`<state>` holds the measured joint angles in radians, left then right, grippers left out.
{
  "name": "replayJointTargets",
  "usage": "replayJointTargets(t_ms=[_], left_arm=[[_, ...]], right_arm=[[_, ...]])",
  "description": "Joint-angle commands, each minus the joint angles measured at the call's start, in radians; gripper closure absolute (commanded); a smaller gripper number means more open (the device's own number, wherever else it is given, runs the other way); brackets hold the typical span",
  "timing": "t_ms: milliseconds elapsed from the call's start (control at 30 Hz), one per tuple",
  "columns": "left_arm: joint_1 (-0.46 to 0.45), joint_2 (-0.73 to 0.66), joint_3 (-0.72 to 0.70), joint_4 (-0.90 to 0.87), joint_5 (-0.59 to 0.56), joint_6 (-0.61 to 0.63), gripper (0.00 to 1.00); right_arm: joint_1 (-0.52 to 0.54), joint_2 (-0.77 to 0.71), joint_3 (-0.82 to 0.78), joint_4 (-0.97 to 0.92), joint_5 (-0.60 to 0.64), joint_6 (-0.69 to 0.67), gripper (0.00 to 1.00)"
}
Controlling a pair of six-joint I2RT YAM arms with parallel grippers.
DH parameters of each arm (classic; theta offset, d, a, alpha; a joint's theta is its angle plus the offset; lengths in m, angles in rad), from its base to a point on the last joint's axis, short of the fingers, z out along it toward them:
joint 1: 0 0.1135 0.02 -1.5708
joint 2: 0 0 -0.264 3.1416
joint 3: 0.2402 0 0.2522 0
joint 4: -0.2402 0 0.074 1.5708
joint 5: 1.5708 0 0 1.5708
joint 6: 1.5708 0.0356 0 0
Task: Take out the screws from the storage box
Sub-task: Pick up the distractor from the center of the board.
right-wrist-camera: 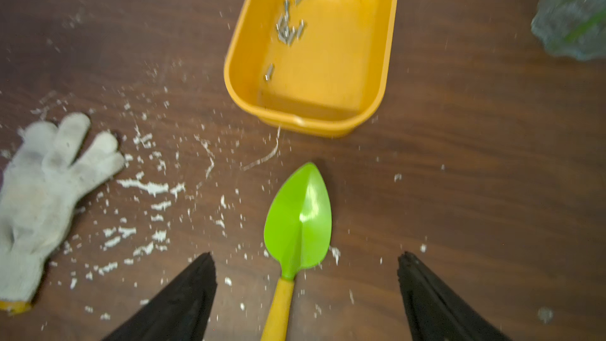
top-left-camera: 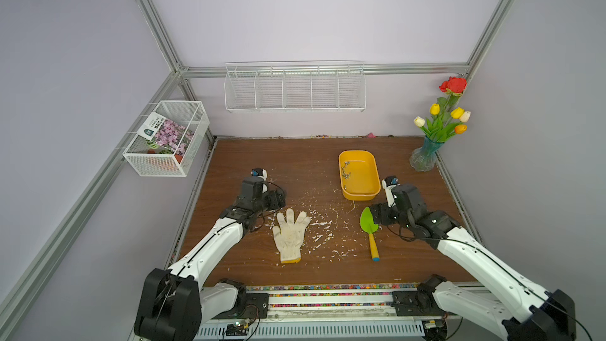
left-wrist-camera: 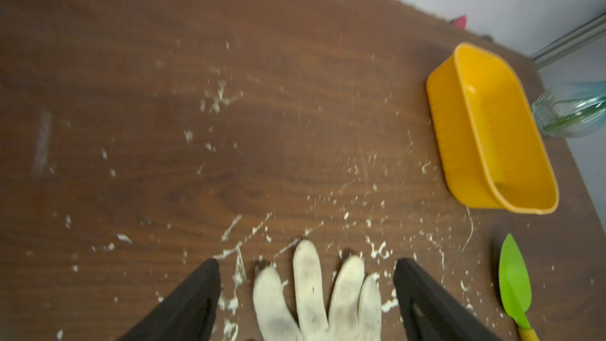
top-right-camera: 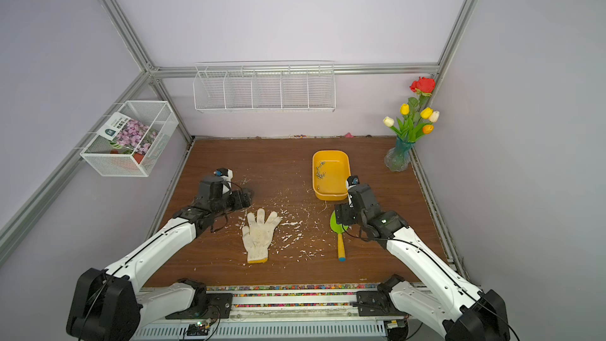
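Lying in the storage box [right-wrist-camera: 244, 44], screws [right-wrist-camera: 288, 24] cluster along one wall; right hand [right-wrist-camera: 305, 257] spread above green trowel [right-wrist-camera: 298, 218], empty; left hand [left-wrist-camera: 305, 262] spread by the glove [left-wrist-camera: 308, 290], empty.

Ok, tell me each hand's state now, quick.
Left hand: open, holding nothing.
Right hand: open, holding nothing.
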<state>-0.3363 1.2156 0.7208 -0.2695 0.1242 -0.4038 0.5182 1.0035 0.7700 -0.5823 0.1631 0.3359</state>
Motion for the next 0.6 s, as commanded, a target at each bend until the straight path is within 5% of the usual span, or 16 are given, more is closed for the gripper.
replayJointTargets(t_ms=[0, 233, 567], left_arm=[[-0.004, 0.056, 0.070, -0.188, 0.101, -0.011, 0.16], [-0.014, 0.179, 0.140, -0.292, 0.226, 0.002, 0.26], [-0.028, 0.270, 0.168, -0.418, 0.235, 0.032, 0.33]], right_arm=[[0.012, -0.005, -0.021, -0.154, -0.036, 0.090, 0.12], [0.023, 0.067, -0.026, -0.214, -0.072, 0.136, 0.13], [0.027, 0.123, -0.036, -0.216, -0.121, 0.177, 0.14]])
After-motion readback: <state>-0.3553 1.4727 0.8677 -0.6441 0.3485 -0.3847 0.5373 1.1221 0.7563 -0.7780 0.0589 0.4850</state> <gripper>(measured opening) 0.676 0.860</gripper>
